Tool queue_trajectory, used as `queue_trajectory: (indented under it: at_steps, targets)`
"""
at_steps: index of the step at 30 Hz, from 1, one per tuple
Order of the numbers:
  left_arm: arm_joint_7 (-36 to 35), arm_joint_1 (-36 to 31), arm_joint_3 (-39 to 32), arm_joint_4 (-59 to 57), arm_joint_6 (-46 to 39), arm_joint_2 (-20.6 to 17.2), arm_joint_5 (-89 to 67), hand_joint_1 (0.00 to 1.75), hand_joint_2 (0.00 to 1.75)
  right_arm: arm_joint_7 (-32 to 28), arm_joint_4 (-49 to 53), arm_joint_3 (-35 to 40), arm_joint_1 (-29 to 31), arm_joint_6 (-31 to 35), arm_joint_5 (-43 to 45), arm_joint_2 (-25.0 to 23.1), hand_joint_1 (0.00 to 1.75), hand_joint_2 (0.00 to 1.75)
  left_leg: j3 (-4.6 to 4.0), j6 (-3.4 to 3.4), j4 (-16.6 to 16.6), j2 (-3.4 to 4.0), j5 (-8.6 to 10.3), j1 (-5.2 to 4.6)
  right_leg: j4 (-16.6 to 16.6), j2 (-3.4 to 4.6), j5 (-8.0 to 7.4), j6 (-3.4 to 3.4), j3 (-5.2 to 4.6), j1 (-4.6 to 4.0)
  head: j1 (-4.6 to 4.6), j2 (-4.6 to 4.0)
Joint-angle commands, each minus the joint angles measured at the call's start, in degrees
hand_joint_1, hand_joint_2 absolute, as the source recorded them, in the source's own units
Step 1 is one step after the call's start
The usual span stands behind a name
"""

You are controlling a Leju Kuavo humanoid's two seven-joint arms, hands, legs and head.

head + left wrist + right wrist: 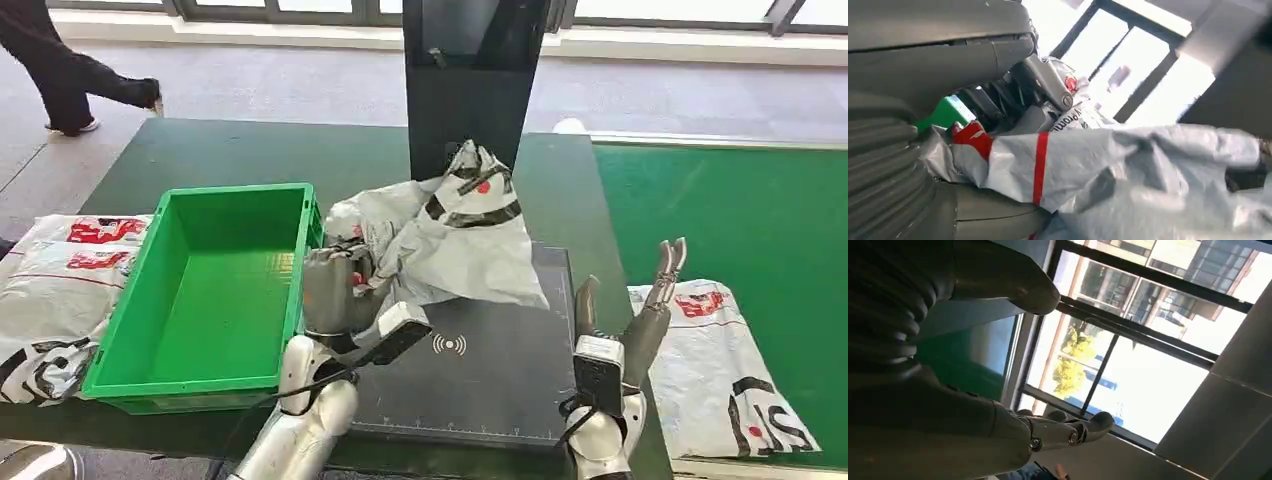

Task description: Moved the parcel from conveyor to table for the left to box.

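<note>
The grey parcel (455, 235) with red and black marks hangs crumpled above the dark pad (480, 375) on the table (200, 150), just beside the green box (215, 290), and the left hand (335, 290) grips its near edge. The right hand (640, 320) holds nothing, its fingers spread and pointing up next to another parcel (725, 370) on the green conveyor (740, 210). More parcels (60, 280) lie to the left of the box, and a person's legs (70, 70) show beyond the table.
</note>
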State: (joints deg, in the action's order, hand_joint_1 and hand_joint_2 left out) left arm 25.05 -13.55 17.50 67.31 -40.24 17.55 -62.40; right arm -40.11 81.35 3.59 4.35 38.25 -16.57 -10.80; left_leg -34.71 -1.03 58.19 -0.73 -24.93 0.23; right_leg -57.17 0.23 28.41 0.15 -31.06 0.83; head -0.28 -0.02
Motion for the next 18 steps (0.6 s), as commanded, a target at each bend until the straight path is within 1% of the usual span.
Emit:
queue_trajectory:
  at_steps: [1,2,3,5,6,7,8,9,10,11,12,14,15,16,18]
  targets:
    - [0.9,9.7,-9.4,16.8,0.2,2.4,0.1,1.75,1.75,0.1,-3.0,3.0,2.5,0.1,0.4,1.4,0.00,1.75,0.13,0.02,-0.1,0.32,-0.09,0.00,0.1,0.27,-0.02,0.00,0.08,-0.01,0.00,0.00]
    - [1.0,9.8,-9.8,17.6,0.2,2.4,-0.1,1.75,1.75,0.1,-3.1,3.0,2.6,0.1,0.4,1.3,0.00,1.75,0.28,0.03,-0.2,0.45,-0.12,-0.04,0.2,0.37,-0.02,-0.01,0.18,0.02,0.00,0.02]
    - [1.8,10.1,-10.4,18.4,0.2,2.4,1.0,1.75,1.75,0.1,-3.3,3.0,2.8,0.0,0.4,1.3,0.00,1.75,0.15,0.02,-0.1,0.31,-0.08,-0.02,0.1,0.26,-0.02,-0.01,0.10,0.01,0.00,0.02]
    - [2.2,10.4,-11.7,20.6,0.2,2.4,1.0,1.75,1.75,0.1,-3.5,3.0,3.2,0.0,0.4,1.2,0.00,1.75,0.20,0.02,-0.1,0.35,-0.09,-0.03,0.1,0.31,-0.02,-0.01,0.14,0.02,0.00,0.00]
    - [1.4,10.5,-12.0,21.2,0.2,2.4,0.2,1.75,1.75,0.1,-3.6,2.9,3.3,0.0,0.3,1.1,0.00,1.75,0.29,0.02,-0.2,0.45,-0.11,-0.06,0.2,0.39,-0.03,-0.02,0.19,0.04,0.00,0.00]
    - [0.2,10.7,-13.1,23.4,0.2,2.4,-0.1,1.75,1.75,0.1,-3.4,2.7,3.2,0.2,0.2,1.1,0.00,1.75,0.13,0.01,-0.1,0.28,-0.08,-0.02,0.1,0.25,-0.02,-0.01,0.09,0.01,0.00,0.00]
    - [-0.7,10.9,-13.9,23.8,0.2,2.4,-0.5,1.75,1.75,0.1,-3.3,2.6,3.1,0.2,0.1,1.0,0.00,1.75,0.24,0.02,-0.2,0.40,-0.10,-0.03,0.2,0.34,-0.03,-0.02,0.17,0.02,0.00,0.00]
    - [-1.8,11.0,-15.1,24.1,0.2,2.4,-0.5,1.75,1.75,0.1,-2.9,2.3,2.8,0.2,-0.1,1.0,0.00,1.75,0.18,0.01,-0.1,0.34,-0.08,-0.03,0.1,0.30,-0.03,-0.01,0.11,0.01,0.00,0.02]
    - [-2.3,11.0,-16.1,23.2,0.2,2.4,-0.4,1.75,1.75,0.1,-2.5,2.1,2.4,0.2,-0.2,1.0,0.00,1.75,0.29,0.01,-0.2,0.42,-0.11,-0.04,0.2,0.36,-0.03,-0.03,0.20,0.02,0.02,0.00]
    - [-4.6,10.8,-17.4,22.6,0.2,2.4,-1.8,1.75,1.75,0.1,-2.1,1.9,2.1,0.2,-0.4,1.0,0.00,1.75,0.21,0.01,-0.1,0.29,-0.08,-0.03,0.1,0.25,-0.02,-0.02,0.16,0.02,0.00,0.02]
    - [-4.9,10.6,-19.4,21.0,0.2,2.4,-0.2,1.75,1.75,0.1,-1.5,1.6,1.6,0.2,-0.5,1.0,0.00,1.75,0.29,0.01,-0.2,0.34,-0.09,-0.04,0.2,0.28,-0.02,-0.02,0.22,0.02,0.00,0.02]
    - [-3.4,10.1,-23.2,19.3,0.2,2.4,1.7,1.75,1.75,0.1,-0.8,1.1,0.9,-0.2,-0.8,1.0,0.00,1.75,0.47,0.02,-0.3,0.40,-0.09,-0.08,0.3,0.31,-0.03,-0.03,0.38,0.05,0.00,0.02]
    - [-3.3,10.0,-23.8,19.1,0.2,2.4,2.1,1.75,1.75,0.1,-0.7,1.0,0.8,-0.3,-0.8,0.9,0.00,1.75,0.24,0.01,-0.2,0.19,-0.05,-0.05,0.1,0.16,-0.01,-0.01,0.19,0.03,0.00,0.02]
    - [-3.3,10.0,-23.8,19.1,0.2,2.4,2.1,1.75,1.75,0.1,-0.7,1.0,0.8,-0.3,-0.8,0.9,0.00,1.75,0.39,0.01,-0.3,0.29,-0.06,-0.06,0.3,0.23,-0.02,-0.03,0.32,0.04,0.00,0.00]
    - [-3.3,10.0,-23.8,19.1,0.2,2.4,2.1,1.75,1.75,0.1,-0.7,1.0,0.8,-0.3,-0.8,0.9,0.00,1.75,0.12,0.01,-0.1,0.12,-0.04,-0.02,0.1,0.10,0.01,0.00,0.09,0.02,0.00,0.00]
